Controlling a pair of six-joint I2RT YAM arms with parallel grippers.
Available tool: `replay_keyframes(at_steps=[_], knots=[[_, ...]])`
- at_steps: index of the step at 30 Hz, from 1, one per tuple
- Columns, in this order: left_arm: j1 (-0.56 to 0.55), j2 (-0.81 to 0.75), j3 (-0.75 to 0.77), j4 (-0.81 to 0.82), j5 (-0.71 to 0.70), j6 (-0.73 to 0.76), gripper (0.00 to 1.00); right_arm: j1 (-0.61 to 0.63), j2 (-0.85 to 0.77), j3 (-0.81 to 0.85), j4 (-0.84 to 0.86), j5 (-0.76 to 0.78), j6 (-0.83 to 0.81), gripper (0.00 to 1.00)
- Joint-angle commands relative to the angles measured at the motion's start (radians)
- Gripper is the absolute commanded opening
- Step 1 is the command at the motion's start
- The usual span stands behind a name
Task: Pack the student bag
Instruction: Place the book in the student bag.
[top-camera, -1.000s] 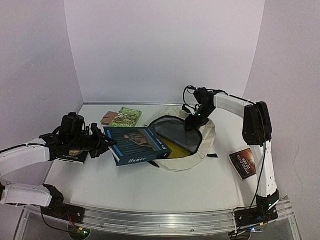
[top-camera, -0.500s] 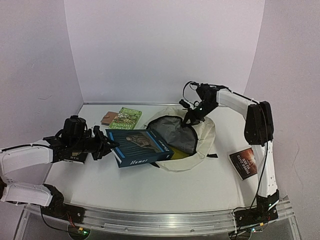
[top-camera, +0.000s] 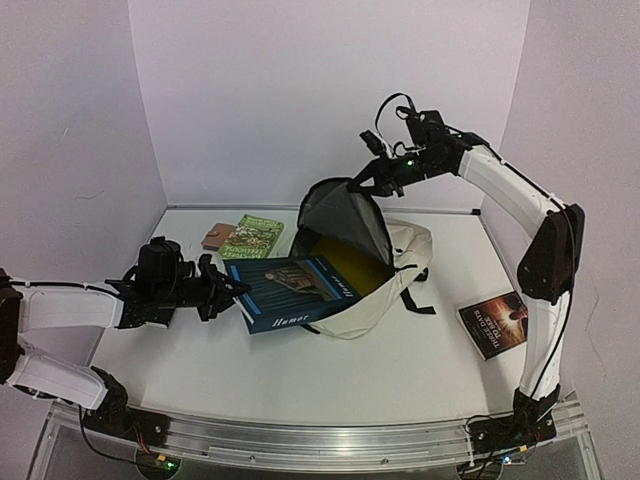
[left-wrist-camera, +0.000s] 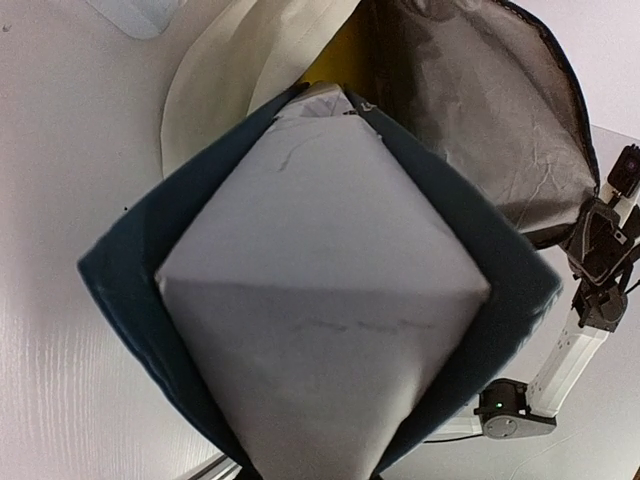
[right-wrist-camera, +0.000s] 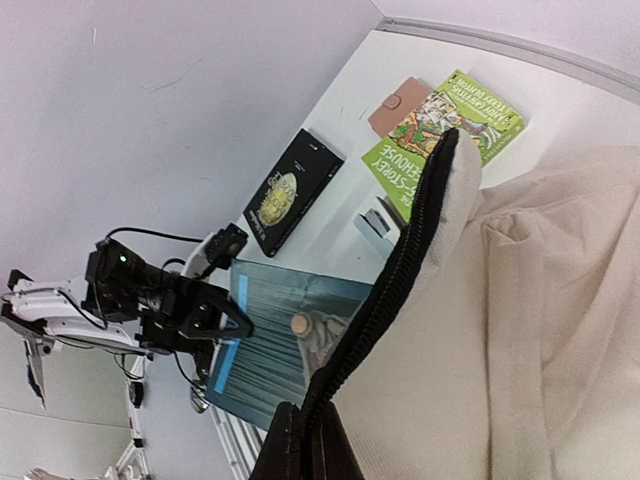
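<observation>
Since a second ago the student bag (top-camera: 405, 250) has been pulled open: its flap, which lay nearly flat, now stands up, because the right gripper (top-camera: 365, 185) has risen well above the table (top-camera: 300, 380) with the zipper edge pinched between its fingers. The wrist view shows the black zipper running straight into those closed fingers. The bag's body lies on the table below that gripper, with the grey-lined mouth facing the other arm. Yellow shows further inside, though what it is cannot be made out.

The left gripper (top-camera: 228, 290) has edged forward and is clamped on the near end of the blue Homer book (top-camera: 295, 290). The book's far corner is just at the lip of the opening and not yet inside.

So packing looks under way but well short of done. This book has yet to go in. Still out on the table are a green book (top-camera: 253, 235) and a small brown wallet (top-camera: 217, 236) beyond the left gripper, a black book (right-wrist-camera: 293, 190) near them, seen whole only from the right wrist, and a dark book (top-camera: 495, 325) far below the right gripper
</observation>
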Motion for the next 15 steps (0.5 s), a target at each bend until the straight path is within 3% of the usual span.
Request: replay_keyframes(at_steps=[1,9,15], knots=[[-0.002,0.019,-0.005,0.186,-0.064,-0.036,0.00,0.066,-0.095,-0.014,0.176,-0.092,0.140,0.00],[-0.002,0.191,0.075,0.329,-0.127,-0.045,0.00,0.150,-0.074,0.007,0.400,-0.097,0.354,0.00],[-0.008,0.381,0.242,0.354,-0.099,-0.031,0.02,0.177,-0.047,0.020,0.532,-0.114,0.487,0.00]])
